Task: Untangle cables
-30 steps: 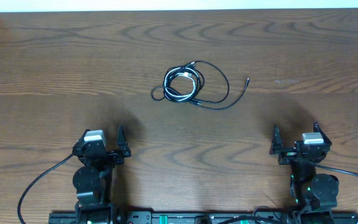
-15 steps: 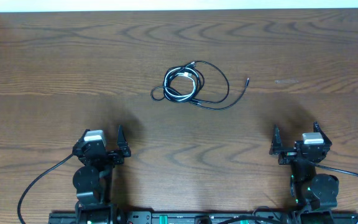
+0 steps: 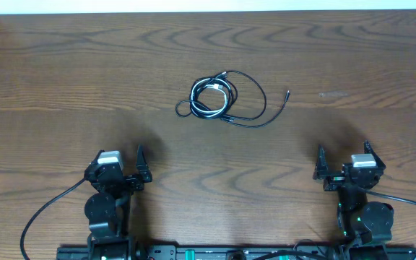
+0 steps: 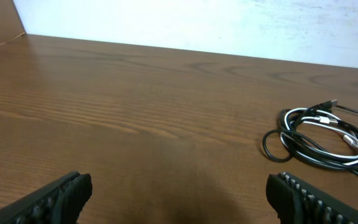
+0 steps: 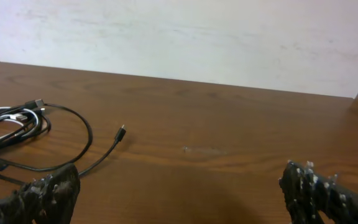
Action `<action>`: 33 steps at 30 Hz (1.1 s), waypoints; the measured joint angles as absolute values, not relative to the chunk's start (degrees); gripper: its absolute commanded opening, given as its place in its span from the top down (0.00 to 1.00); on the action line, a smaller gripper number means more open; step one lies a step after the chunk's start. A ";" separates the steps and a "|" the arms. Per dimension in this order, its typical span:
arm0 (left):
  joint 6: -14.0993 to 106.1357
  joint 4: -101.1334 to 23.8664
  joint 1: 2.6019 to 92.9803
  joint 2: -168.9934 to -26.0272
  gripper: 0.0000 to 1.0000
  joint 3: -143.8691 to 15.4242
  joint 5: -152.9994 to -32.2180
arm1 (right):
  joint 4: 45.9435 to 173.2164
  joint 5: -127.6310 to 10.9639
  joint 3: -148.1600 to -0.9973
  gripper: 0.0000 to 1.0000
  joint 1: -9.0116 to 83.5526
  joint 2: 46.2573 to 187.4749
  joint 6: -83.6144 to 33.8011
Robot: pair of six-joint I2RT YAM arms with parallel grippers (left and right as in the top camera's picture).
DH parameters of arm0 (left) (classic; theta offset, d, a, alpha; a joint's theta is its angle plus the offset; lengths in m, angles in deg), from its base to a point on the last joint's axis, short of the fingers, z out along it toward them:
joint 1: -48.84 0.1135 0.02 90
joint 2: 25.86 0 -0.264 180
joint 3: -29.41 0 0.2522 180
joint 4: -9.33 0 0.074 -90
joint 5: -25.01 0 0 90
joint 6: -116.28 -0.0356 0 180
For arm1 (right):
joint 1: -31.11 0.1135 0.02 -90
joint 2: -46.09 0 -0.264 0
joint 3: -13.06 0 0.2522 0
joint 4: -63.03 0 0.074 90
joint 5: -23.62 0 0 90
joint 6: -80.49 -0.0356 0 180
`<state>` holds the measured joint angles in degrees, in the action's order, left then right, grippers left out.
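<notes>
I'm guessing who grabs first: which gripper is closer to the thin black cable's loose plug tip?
Right. The right gripper sits below-right of the thin black cable's plug tip; the left gripper is far down-left.

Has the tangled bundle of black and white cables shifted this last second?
No. The tangled bundle of black and white cables sits where it was on the brown wooden table, its loose plug end as near the pale scuff as before.

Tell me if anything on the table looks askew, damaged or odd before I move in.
Nothing beyond the tangle: the cables lie coiled together at the table centre, the white cable wound among black loops, one plug end trailing right. Left fingers and right fingers stand open, well clear. No damage visible.
</notes>
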<state>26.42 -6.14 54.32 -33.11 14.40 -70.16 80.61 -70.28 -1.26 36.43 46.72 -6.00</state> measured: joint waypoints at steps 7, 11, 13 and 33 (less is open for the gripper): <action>26.42 -6.14 54.32 -33.11 0.05 14.40 -70.16 | 80.61 -70.28 -1.26 0.01 36.43 46.72 -6.00; 26.42 -6.17 54.32 -33.11 0.05 14.40 -70.16 | 80.61 -70.28 -1.26 0.01 36.43 46.72 -6.00; 26.42 -6.17 54.32 -33.11 0.05 14.40 -70.16 | 80.61 -70.28 -1.26 0.01 36.43 46.72 -6.00; 26.42 -6.34 54.32 -33.11 0.05 14.40 -68.48 | 80.19 -70.23 -1.24 0.01 36.43 46.72 -6.11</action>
<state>26.42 -6.34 54.32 -33.11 14.40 -68.48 80.19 -70.23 -1.24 36.43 46.72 -6.11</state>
